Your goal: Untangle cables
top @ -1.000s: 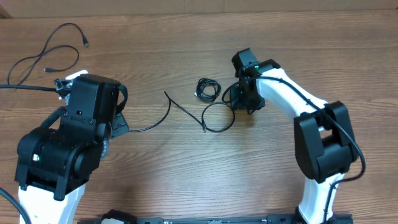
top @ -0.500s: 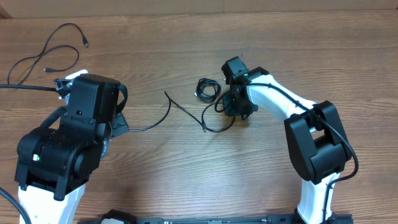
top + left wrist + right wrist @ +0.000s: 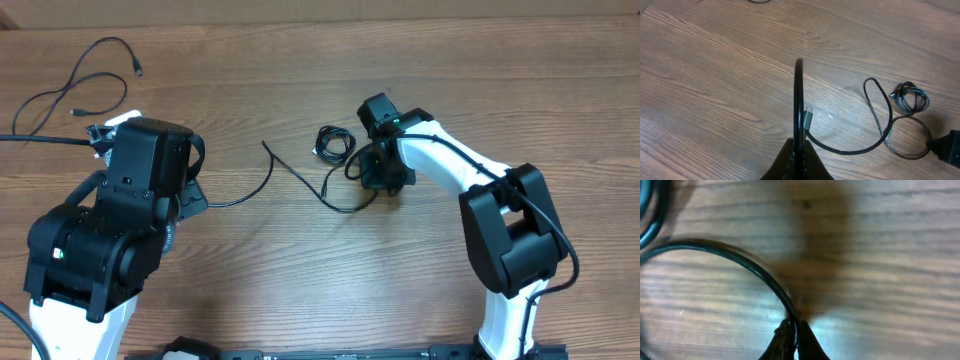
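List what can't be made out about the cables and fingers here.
- Overhead: the left arm hides the left fingers' grip.
- Overhead: the small coil is too small to count loops.
- Right wrist: blurred close-up; right fingers pinch a cable whose ends lie out of frame.

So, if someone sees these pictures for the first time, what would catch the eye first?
Probably the thin black cable winding across the middle of the table, loose below the left gripper at one side and pinched by the right gripper at the other. Next, a small coiled cable lies close to the right gripper, and a loose cable sprawls at the table's far left corner.
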You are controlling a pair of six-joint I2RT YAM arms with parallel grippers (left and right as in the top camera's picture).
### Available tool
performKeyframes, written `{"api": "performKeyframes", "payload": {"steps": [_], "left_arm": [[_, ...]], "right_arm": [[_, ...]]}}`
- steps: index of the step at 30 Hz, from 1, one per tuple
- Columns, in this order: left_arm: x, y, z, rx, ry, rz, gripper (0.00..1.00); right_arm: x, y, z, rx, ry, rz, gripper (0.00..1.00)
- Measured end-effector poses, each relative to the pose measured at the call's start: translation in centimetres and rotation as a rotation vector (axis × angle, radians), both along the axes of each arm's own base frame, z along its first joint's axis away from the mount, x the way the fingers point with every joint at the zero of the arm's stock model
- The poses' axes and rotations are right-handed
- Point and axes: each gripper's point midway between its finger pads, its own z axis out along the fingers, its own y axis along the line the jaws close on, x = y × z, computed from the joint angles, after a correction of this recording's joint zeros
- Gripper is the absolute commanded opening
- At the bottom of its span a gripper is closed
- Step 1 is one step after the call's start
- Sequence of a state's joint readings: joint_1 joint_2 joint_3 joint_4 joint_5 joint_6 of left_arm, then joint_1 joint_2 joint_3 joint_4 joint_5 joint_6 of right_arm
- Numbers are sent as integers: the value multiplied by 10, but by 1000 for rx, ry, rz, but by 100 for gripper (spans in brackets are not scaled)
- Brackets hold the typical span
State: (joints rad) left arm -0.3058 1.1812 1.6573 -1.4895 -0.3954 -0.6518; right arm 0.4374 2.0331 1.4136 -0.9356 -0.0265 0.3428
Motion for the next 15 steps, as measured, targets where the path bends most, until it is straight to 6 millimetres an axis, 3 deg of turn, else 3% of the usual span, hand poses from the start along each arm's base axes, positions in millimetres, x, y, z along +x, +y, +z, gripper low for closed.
{"api": "performKeyframes", "payload": {"steps": [1,5,8,11,13,15], "left_arm": [[1,-1,1,-4,-5,-1,4],[4,-2,2,-9,-18,-7,4],[4,-2,3,-10,-20,-3,4],[5,4,3,-14,-23,21,4],[9,7,5,-29,-40,38,4],[13,5,6,-57,-55,36,4]], "right_arm": [[0,0,10,9,-15,-3,4],[4,-3,91,77,-184,-21,4],[1,-29,161,82,-354,-99,4],[-3,-52,199,78,-460,-172,4],[-6,-58,213,82,-502,-192,4],[-8,-60,221,89,-526,-200,15]]}}
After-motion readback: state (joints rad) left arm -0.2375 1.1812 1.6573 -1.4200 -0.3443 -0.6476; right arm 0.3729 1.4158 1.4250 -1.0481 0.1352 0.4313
